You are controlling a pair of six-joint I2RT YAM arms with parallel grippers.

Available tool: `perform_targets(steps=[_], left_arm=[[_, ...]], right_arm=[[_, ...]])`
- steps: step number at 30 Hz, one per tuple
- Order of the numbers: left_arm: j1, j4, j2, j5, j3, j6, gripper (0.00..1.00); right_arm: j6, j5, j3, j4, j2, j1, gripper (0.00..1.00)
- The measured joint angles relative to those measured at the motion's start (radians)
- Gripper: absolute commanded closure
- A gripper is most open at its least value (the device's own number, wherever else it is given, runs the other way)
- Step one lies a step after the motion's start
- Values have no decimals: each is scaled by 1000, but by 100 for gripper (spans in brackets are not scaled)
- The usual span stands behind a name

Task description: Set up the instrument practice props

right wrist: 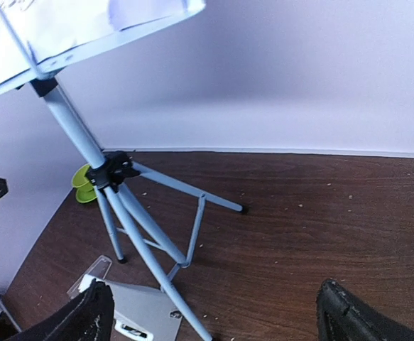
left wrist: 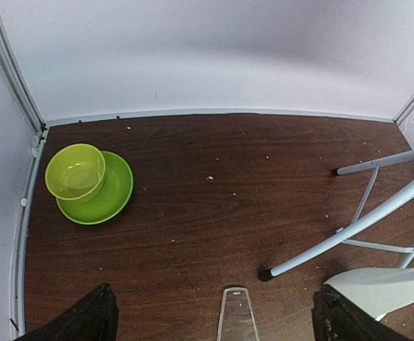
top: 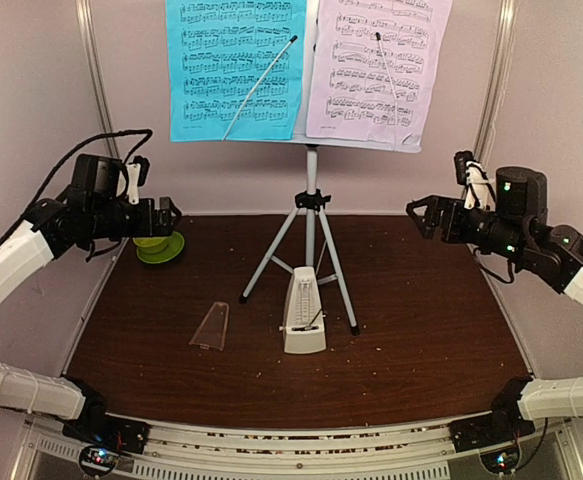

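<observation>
Currently, both arms are raised at the sides of the top view, clear of the props. The left gripper (top: 174, 214), at mid left, has its jaws spread wide and grasps nothing. In its wrist view the two dark fingers (left wrist: 86, 320) sit at the bottom corners with the metronome's clear cover on the table in view between them. The right gripper (top: 414, 217), at mid right, is likewise released and empty. Its fingers (right wrist: 356, 316) stand well apart at the bottom of its own view.

The music stand (top: 311, 190) is upright at centre frame, its silver tripod (top: 271, 255) splayed on the dark wooden table (top: 431, 330). The cyan page (top: 233, 70) occupies the upper left of the desk. The lilac page (top: 376, 65) is just beside it at the upper right. Each page has a thin retaining arm lying diagonally across it, and both lower edges rest on the desk ledge.

The metronome (top: 303, 312) stands upright at lower centre, between the two near tripod legs, and a thin dark rod shows on its front. Its front cover (top: 211, 326) lies flat on the table to the left of it, apart from the body and not touching it.

A lime-green bowl (left wrist: 75, 170) sits on a matching saucer (left wrist: 114, 199) at the left edge of the table, below the left gripper in the top view, well apart from the stand.
</observation>
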Motion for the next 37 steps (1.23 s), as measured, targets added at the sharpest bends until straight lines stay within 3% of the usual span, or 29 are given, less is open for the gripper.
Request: perform_targets(steps=[5, 16, 24, 37], left_arm=[[-35, -37, 10, 38, 15, 13, 2], [-265, -43, 20, -10, -22, -2, 2], [-273, 3, 20, -11, -175, -67, 2], [-276, 40, 21, -40, -196, -126, 2]], right_arm=[[12, -97, -9, 42, 12, 30, 0], [47, -111, -166, 140, 8, 191, 0], [66, -86, -278, 201, -16, 219, 0], [76, -66, -326, 240, -31, 219, 0]])
